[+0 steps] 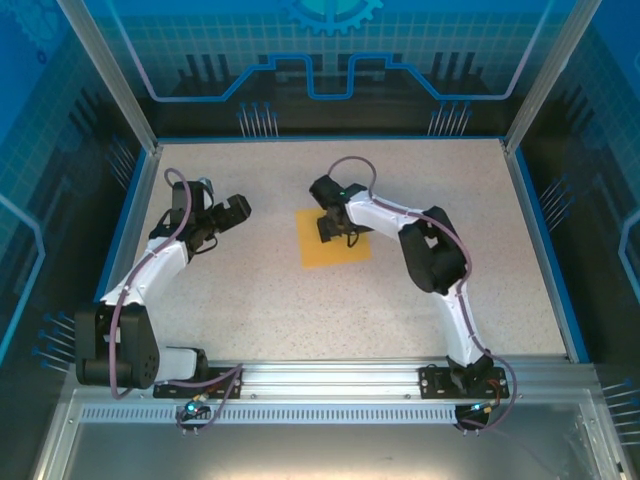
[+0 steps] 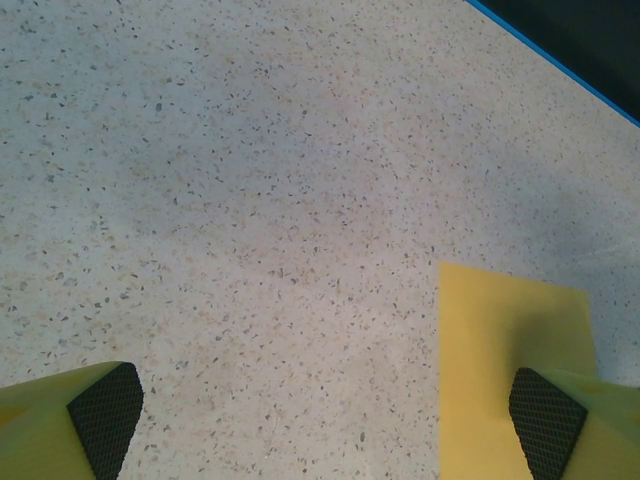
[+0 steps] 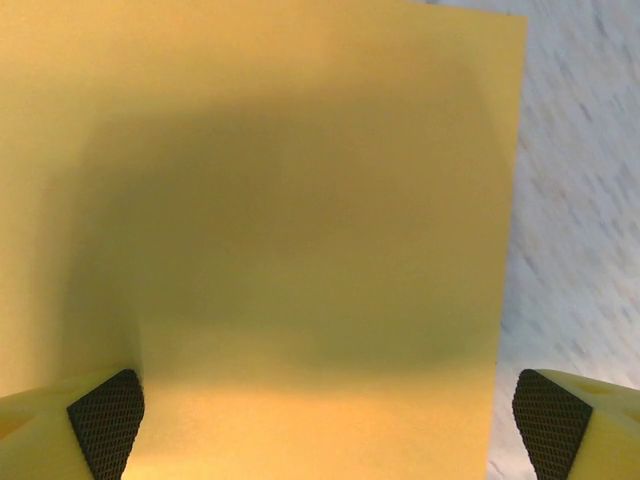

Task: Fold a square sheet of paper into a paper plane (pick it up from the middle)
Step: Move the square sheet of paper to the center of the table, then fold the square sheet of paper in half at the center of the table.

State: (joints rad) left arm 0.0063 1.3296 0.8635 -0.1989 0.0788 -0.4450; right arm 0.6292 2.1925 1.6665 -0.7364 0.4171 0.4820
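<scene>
The square sheet of paper (image 1: 333, 240) lies flat on the speckled table, orange-yellow, near the middle. My right gripper (image 1: 334, 224) hangs low over its upper right part, jaws open. In the right wrist view the sheet (image 3: 280, 230) spreads under the open gripper (image 3: 328, 425), and its right edge runs between the two fingertips. My left gripper (image 1: 232, 212) stands open to the left of the sheet, apart from it. The left wrist view has the sheet's corner (image 2: 505, 340) at the lower right, under the right fingertip (image 2: 545, 420), with bare table between the fingers.
A blue rim (image 1: 545, 240) borders the table on the right, and another (image 1: 125, 225) on the left. The aluminium rail (image 1: 330, 375) carrying the arm bases runs along the near edge. Bare speckled table (image 1: 300, 310) lies in front of the sheet.
</scene>
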